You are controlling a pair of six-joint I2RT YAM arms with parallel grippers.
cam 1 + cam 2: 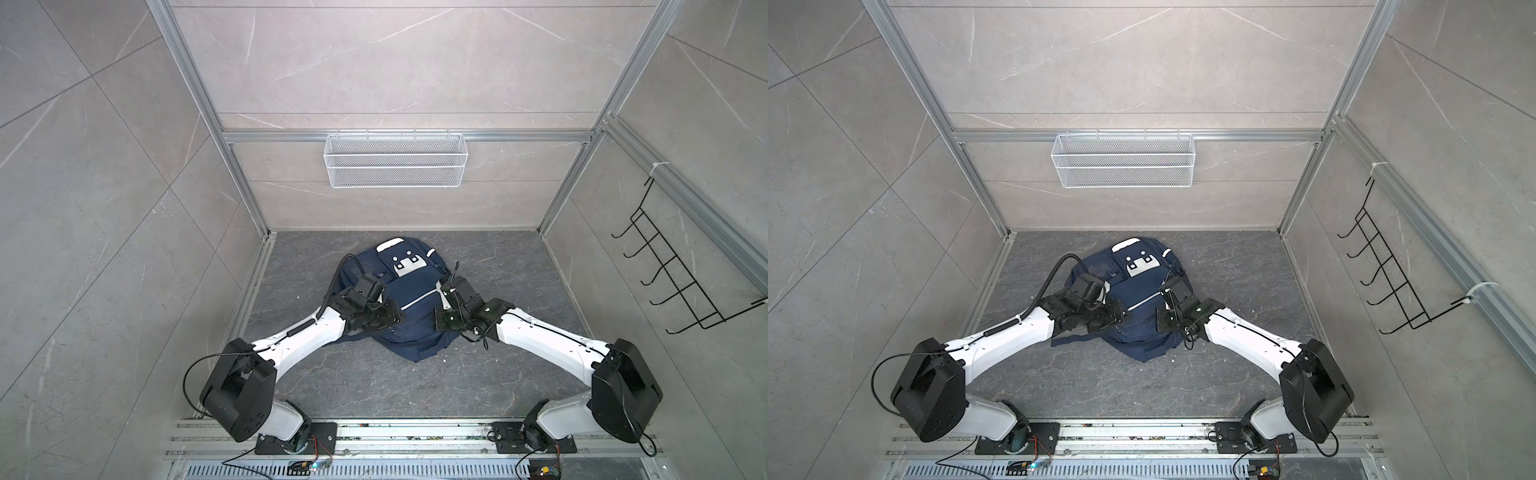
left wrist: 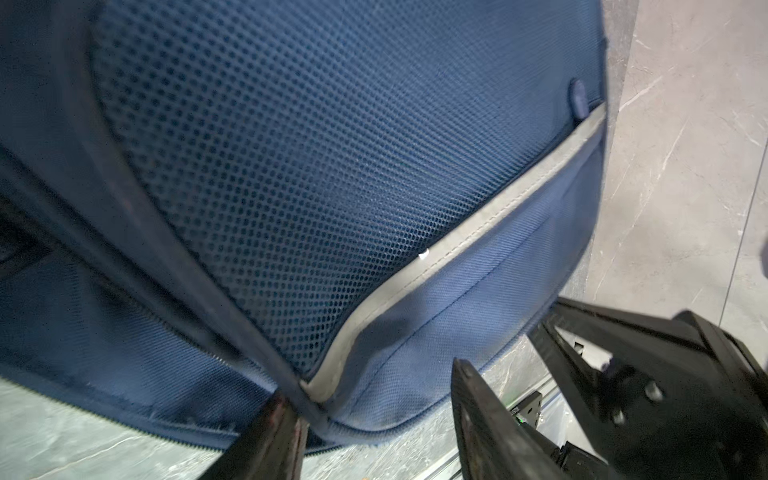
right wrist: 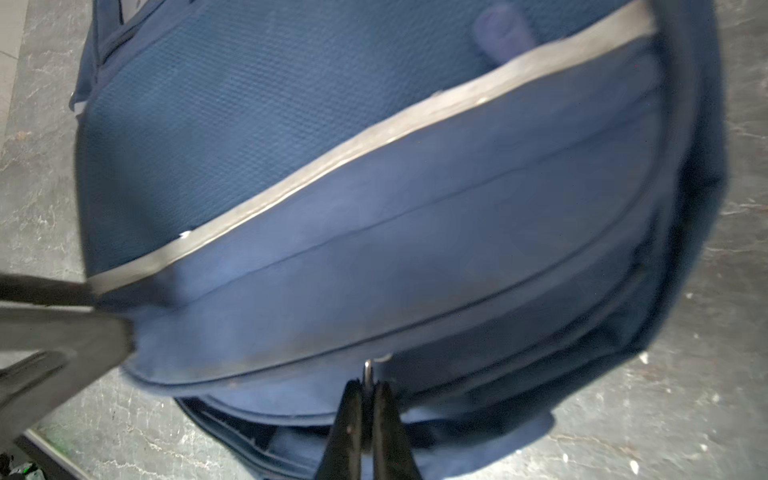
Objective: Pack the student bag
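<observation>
Right wrist view: right gripper (image 3: 365, 390) pinches zip pull (image 3: 367, 368) at student bag (image 3: 415, 208) edge; left gripper (image 2: 370, 386) gapes.

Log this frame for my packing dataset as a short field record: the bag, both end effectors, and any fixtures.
bag: student bag on the grey floor, between both arms
left end effector: open, beside the bag's edge
right end effector: shut on a zipper pull
back wall: white wire basket
</observation>
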